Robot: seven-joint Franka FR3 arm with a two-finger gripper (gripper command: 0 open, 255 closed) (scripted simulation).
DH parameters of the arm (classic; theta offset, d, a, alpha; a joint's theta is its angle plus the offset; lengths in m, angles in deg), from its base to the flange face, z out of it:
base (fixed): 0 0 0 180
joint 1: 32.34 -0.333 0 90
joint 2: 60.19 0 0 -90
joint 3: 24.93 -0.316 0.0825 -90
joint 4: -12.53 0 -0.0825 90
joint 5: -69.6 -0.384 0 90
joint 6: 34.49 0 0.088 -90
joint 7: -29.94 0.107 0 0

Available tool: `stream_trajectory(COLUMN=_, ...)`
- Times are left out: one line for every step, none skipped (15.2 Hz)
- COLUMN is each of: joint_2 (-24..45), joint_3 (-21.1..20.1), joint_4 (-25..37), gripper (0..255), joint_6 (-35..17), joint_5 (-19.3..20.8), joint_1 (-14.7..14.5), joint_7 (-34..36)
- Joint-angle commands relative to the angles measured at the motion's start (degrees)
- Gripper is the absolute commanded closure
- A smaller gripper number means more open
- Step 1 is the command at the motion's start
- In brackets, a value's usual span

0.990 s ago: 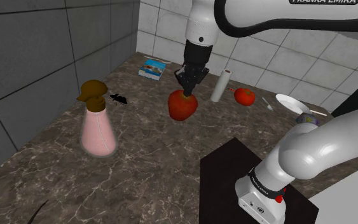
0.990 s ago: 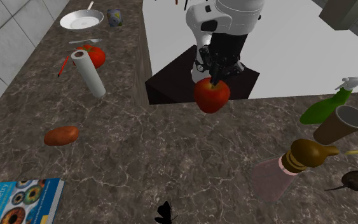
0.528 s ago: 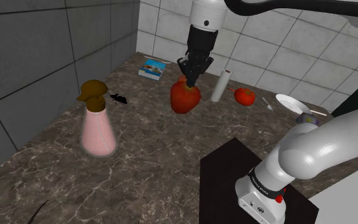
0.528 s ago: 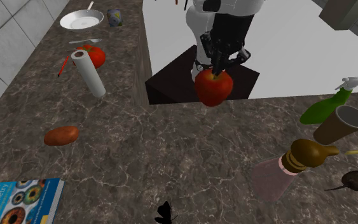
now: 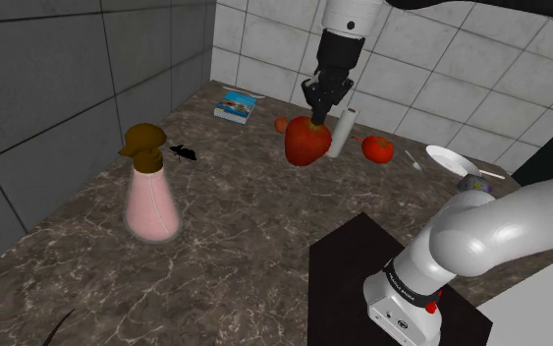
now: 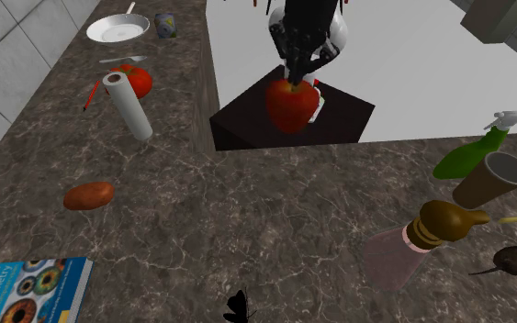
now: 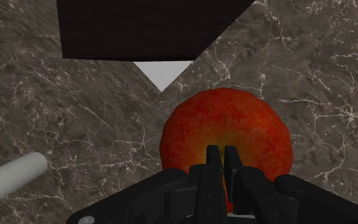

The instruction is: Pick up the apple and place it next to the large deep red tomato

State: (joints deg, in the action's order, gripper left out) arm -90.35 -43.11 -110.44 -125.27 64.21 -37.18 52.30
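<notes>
Jaws nearly shut, the gripper (image 5: 320, 111) pinches the apple (image 5: 306, 144) high mid-frame; that thin grip could drop it before the tomato (image 5: 378, 148).

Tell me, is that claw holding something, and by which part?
The gripper holds the apple, pinched at its very top.

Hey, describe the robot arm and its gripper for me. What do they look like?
The arm is glossy white, with rounded, tube-like links and dark bands at the joints. Near its base sit a black ring and a small red spot. The gripper is all black, a blocky body ending in two slim, flat fingers.
</notes>
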Motion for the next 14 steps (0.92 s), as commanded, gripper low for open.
stream_trajectory(joint_2=-2.43, joint_3=2.21, joint_4=-2.4, gripper=255, joint_6=0.09, joint_5=0.61, joint_1=0.41, joint_7=-2.71)
stream_trajectory(joint_2=-3.68, joint_3=3.38, joint_4=-3.49, gripper=255, joint_6=0.28, joint_5=1.03, joint_1=0.65, joint_7=-4.08)
stream_trajectory(joint_2=-4.87, joint_3=4.56, joint_4=-4.52, gripper=255, joint_6=0.47, joint_5=1.51, joint_1=0.89, joint_7=-5.43)
stream_trajectory(joint_2=-6.01, joint_3=5.74, joint_4=-5.48, gripper=255, joint_6=0.67, joint_5=2.04, joint_1=1.18, joint_7=-6.79)
stream_trajectory(joint_2=-7.1, joint_3=6.9, joint_4=-6.38, gripper=255, joint_6=0.86, joint_5=2.62, joint_1=1.51, joint_7=-8.15)
stream_trajectory(joint_2=-8.12, joint_3=8.11, joint_4=-7.23, gripper=255, joint_6=1.05, joint_5=3.26, joint_1=1.81, joint_7=-9.49)
stream_trajectory(joint_2=-9.09, joint_3=9.31, joint_4=-8.01, gripper=255, joint_6=1.24, joint_5=3.94, joint_1=2.13, joint_7=-10.83)
stream_trajectory(joint_2=-10.01, joint_3=10.52, joint_4=-8.73, gripper=255, joint_6=1.41, joint_5=4.66, joint_1=2.5, joint_7=-12.18)
stream_trajectory(joint_2=-10.86, joint_3=11.72, joint_4=-9.38, gripper=255, joint_6=1.58, joint_5=5.42, joint_1=2.88, joint_7=-13.53)
stream_trajectory(joint_2=-11.65, joint_3=12.94, joint_4=-9.98, gripper=255, joint_6=1.74, joint_5=6.22, joint_1=3.29, joint_7=-14.88)
stream_trajectory(joint_2=-12.39, joint_3=14.16, joint_4=-10.51, gripper=255, joint_6=1.88, joint_5=7.04, joint_1=3.7, joint_7=-16.24)
stream_trajectory(joint_2=-13.05, joint_3=15.4, joint_4=-10.98, gripper=255, joint_6=2.01, joint_5=7.9, joint_1=4.14, joint_7=-17.59)
stream_trajectory(joint_2=-13.65, joint_3=16.64, joint_4=-11.39, gripper=255, joint_6=2.13, joint_5=8.79, joint_1=4.58, joint_7=-18.95)
stream_trajectory(joint_2=-14.19, joint_3=17.88, joint_4=-11.73, gripper=255, joint_6=2.22, joint_5=9.69, joint_1=5.04, joint_7=-20.32)
